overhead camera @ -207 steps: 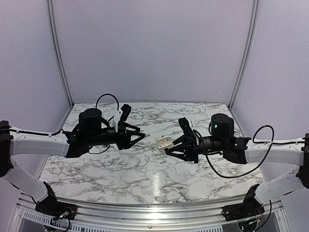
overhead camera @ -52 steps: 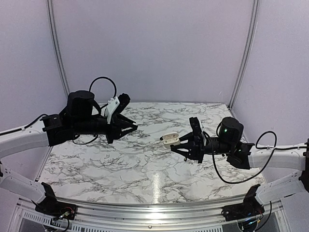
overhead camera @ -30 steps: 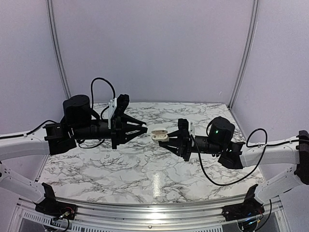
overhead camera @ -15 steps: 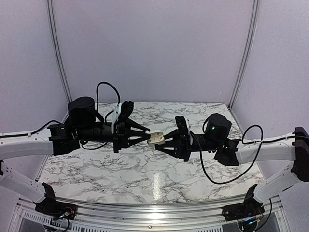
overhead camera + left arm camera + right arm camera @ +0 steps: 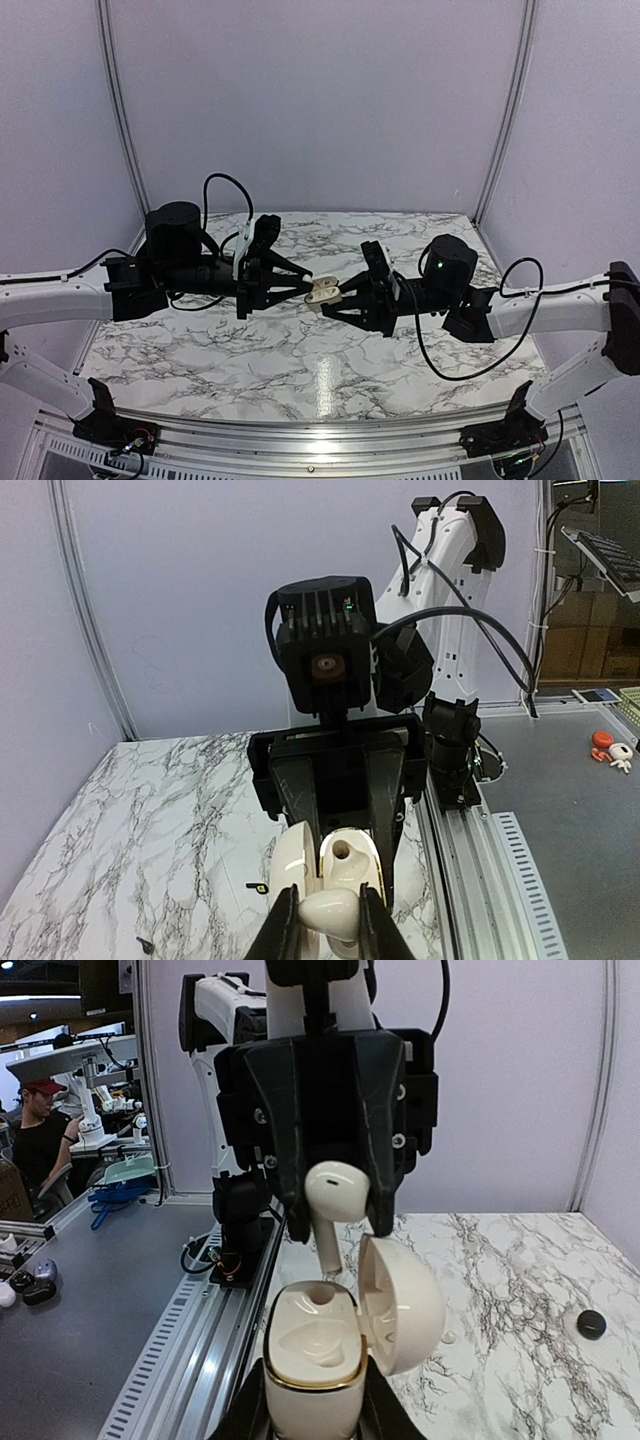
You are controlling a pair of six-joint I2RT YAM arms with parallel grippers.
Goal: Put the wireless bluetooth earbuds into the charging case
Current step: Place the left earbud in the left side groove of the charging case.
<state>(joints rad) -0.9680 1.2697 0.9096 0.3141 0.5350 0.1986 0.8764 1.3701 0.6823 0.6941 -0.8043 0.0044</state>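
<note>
A cream charging case point(image 5: 310, 1360) stands upright in the right wrist view with its lid point(image 5: 405, 1305) swung open to the right. My right gripper point(image 5: 305, 1415) is shut on the case's body. Above it hangs a cream earbud point(image 5: 335, 1198), stem pointing down at the socket hole in the case and just short of it. My left gripper point(image 5: 330, 925) is shut on that earbud point(image 5: 335, 912), with the open case point(image 5: 348, 865) right behind it. From the top camera the left gripper point(image 5: 306, 287) and right gripper point(image 5: 336, 296) meet above the table's middle, the case point(image 5: 322, 292) between them.
A small black round piece point(image 5: 591, 1324) and a tiny pale bit point(image 5: 450, 1337) lie on the marble table point(image 5: 300, 370). Two more small black bits point(image 5: 257, 887) lie on the marble below the left gripper. The aluminium rail point(image 5: 320, 440) runs along the near edge.
Both arms have closed in on each other over the table's middle. The earbud in my left gripper now hangs directly over the open case held by my right gripper.
</note>
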